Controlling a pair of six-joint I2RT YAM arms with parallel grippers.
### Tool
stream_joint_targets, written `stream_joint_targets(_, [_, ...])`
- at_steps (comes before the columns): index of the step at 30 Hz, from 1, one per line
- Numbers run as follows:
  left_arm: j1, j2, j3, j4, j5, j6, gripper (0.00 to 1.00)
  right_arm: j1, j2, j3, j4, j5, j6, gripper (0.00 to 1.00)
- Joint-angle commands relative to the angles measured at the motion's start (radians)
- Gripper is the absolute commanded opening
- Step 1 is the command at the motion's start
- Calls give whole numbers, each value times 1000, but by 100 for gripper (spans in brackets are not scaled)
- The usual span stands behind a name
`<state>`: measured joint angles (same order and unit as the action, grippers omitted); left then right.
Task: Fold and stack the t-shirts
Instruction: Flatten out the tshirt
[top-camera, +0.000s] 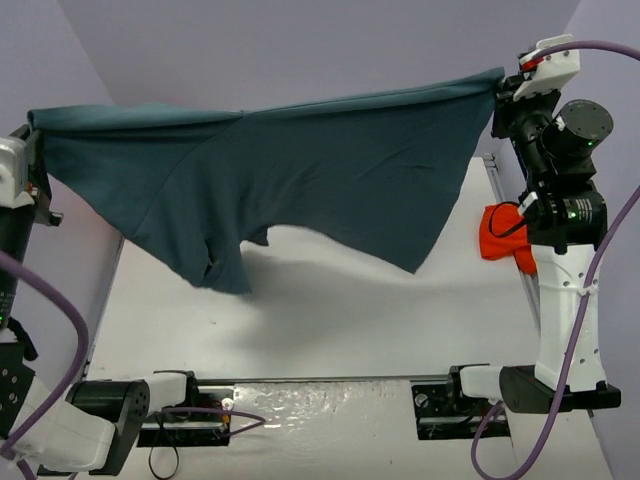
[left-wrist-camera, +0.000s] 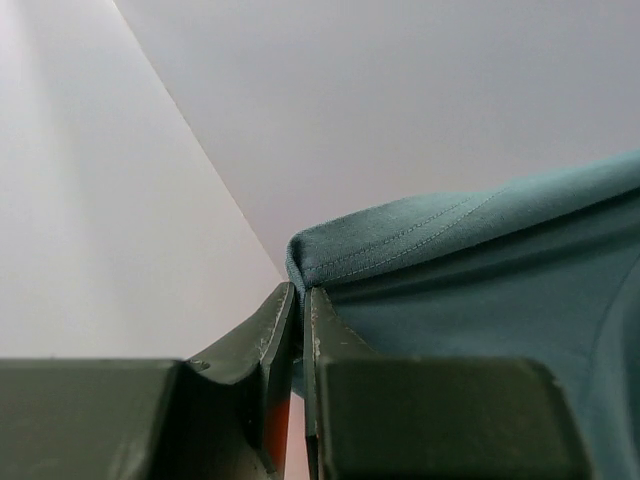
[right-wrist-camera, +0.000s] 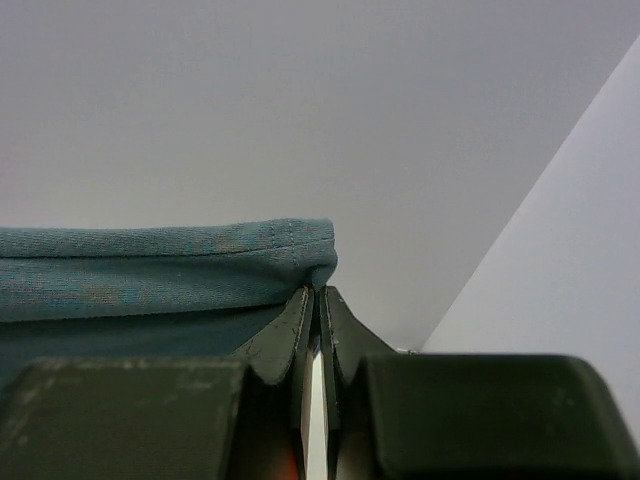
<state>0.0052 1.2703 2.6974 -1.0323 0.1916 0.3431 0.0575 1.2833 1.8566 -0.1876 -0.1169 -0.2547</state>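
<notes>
I find the left gripper (left-wrist-camera: 300, 293) pinched tight on a hemmed corner of the slate-blue t-shirt (top-camera: 300, 170). The right gripper (right-wrist-camera: 317, 293) is clamped likewise on the opposite corner. The shirt hangs stretched between them, its body drooping below both, apparently clear of the table (top-camera: 330, 320). A crumpled orange t-shirt (top-camera: 503, 235) lies well below the right gripper. Judgement: this is the spreading step, folding not yet begun. Next I must lower both grippers evenly, under tension, to lay it flat.
</notes>
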Motion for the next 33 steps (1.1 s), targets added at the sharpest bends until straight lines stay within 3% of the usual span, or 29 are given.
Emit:
stream_joint_targets(1, [-26, 125, 90, -32, -102, 93, 0, -50, 80, 61, -32, 95, -7, 0])
stream_joint_targets(8, [-44, 384, 78, -28, -65, 162, 0, -47, 287, 92, -34, 170, -71, 0])
stream_joint_targets(17, [-37, 736, -89, 153, -37, 204, 0, -38, 659, 173, -32, 187, -108, 0])
stream_joint_targets(21, [-28, 909, -71, 227, -72, 226, 0, -21, 858, 244, -11, 221, -133, 0])
stream_joint_targets(28, [40, 1083, 17, 372, -150, 259, 0, -12, 1148, 451, 43, 319, -208, 0])
stream_joint_targets(33, [67, 1132, 51, 432, -190, 332, 0, -2, 1223, 515, 87, 352, -226, 0])
